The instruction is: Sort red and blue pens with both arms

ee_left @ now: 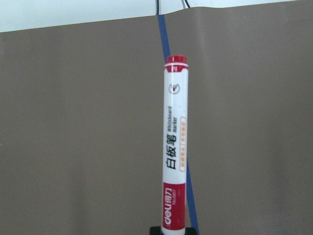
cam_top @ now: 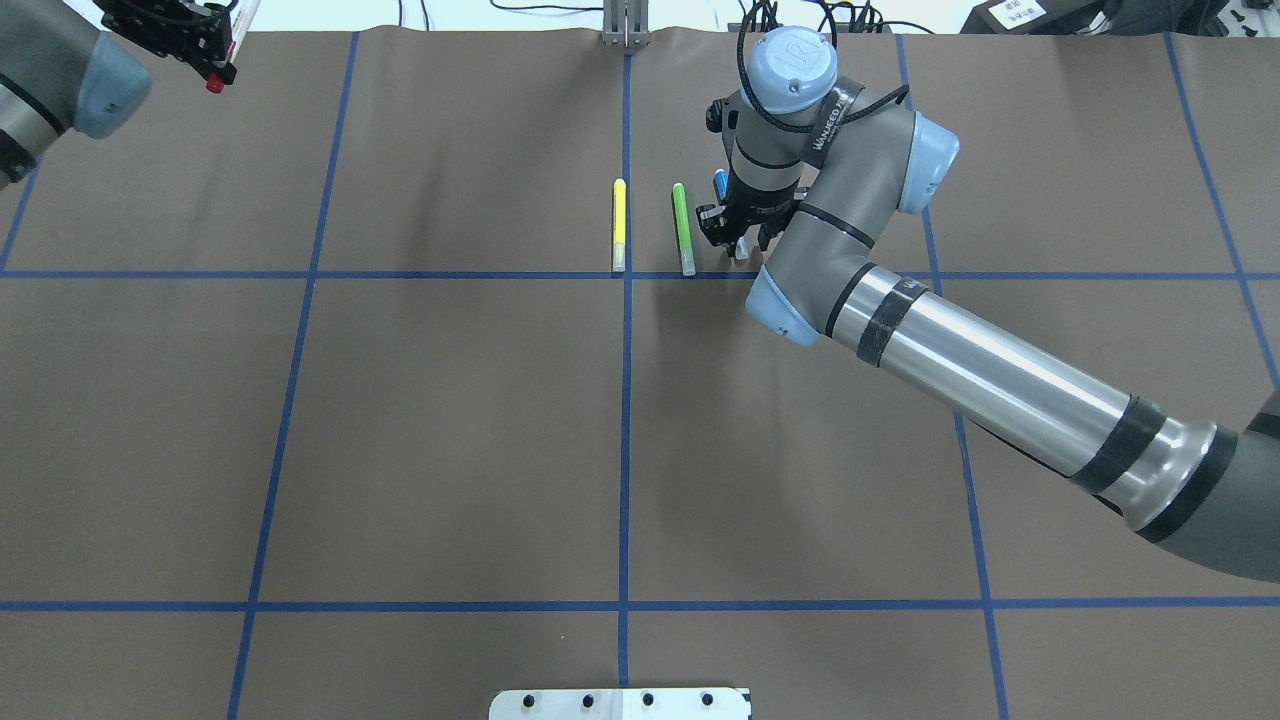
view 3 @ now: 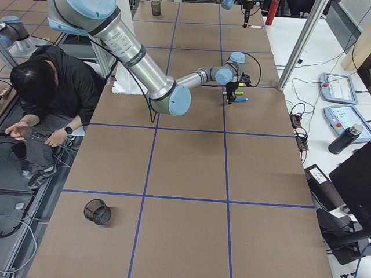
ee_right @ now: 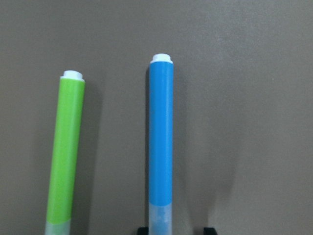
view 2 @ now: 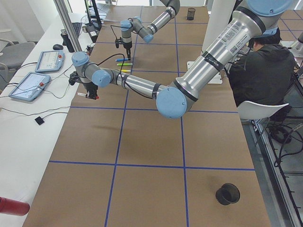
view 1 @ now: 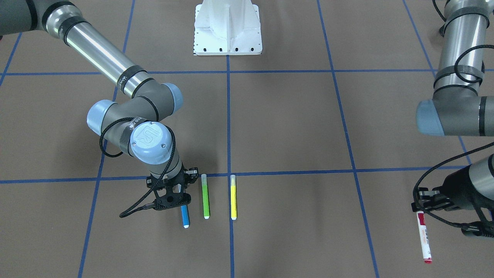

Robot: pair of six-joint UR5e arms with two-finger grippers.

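Over the far left edge of the tabletop, my left fingers clench the red marker. My right fingers stand spread astride the blue pen, lying beside the green pen.

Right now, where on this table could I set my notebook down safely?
The middle squares between the yellow pen and the white base plate are bare, beside the right arm. Crowded: the right tool around the blue pen, green pen beside.
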